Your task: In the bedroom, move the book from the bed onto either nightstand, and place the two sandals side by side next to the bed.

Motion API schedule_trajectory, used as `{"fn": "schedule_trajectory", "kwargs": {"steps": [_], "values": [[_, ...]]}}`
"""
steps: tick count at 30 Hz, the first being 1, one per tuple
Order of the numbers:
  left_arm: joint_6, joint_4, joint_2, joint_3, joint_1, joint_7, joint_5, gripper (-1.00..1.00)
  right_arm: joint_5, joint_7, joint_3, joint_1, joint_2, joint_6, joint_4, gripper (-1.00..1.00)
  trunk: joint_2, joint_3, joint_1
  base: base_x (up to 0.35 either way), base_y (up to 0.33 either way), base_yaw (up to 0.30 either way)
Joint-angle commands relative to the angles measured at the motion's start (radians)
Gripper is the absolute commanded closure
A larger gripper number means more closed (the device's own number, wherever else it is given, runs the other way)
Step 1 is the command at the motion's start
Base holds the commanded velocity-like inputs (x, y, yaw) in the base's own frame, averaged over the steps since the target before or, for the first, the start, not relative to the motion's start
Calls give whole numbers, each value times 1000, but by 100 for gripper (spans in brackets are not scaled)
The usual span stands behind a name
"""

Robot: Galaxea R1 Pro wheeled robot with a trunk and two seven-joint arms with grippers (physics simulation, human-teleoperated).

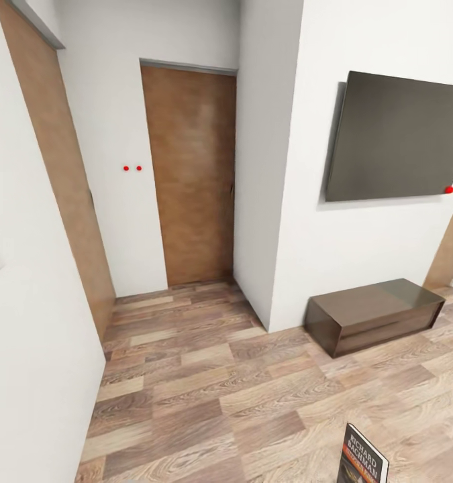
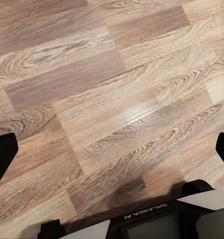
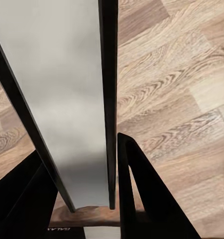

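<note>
The book [image 1: 362, 459], with a dark cover and white "Richard Bachman" lettering, stands upright at the bottom right of the head view, above the wood-plank floor. In the right wrist view my right gripper [image 3: 82, 199] is shut on the book [image 3: 67, 99], which I see edge-on between the two black fingers [image 3: 142, 189]. My left gripper [image 2: 112, 152] is open over bare floor, its fingertips [image 2: 2, 154] far apart with nothing between them. The bed, the nightstand and the sandals are out of view.
A tan door [image 1: 192, 174] is shut straight ahead, and another door [image 1: 58, 168] is on the left wall. A white wall corner [image 1: 266, 201] juts out in the middle. A dark wall screen [image 1: 394, 137] hangs above a long low dark cabinet [image 1: 374, 314] on the right.
</note>
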Motion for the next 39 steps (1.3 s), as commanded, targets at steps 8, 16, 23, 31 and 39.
{"fn": "schedule_trajectory", "kwargs": {"steps": [8, 16, 23, 31, 39], "values": [[-5, 1, 0, 9, -1, -2, -10, -100, -10, 8, 7, -2, -1, -7, 5, 100, -1, -2, 0, 0, 0, -237], [-5, 1, 0, 9, -1, -2, -9, -100, -14, 10, 6, -3, -4, -6, 5, 100, -1, -2, 0, 0, 0, -198], [-41, -2, -4, 6, -1, -40, -10, -100, -13, 27, 1, -3, -10, 2, -7, 100, -1, -2, 0, 0, 0, -25], [-37, -42, -7, 5, -2, -201, -13, -100, -14, 69, -4, -4, -12, 195, -274, 100, -1, -4, 0, 0, 0, 0], [-39, -2, -7, 1, -1, -204, -49, -100, -14, 83, -5, -4, -13, 333, -393, 100, -1, -4, 0, 0, 0, -7]]}}
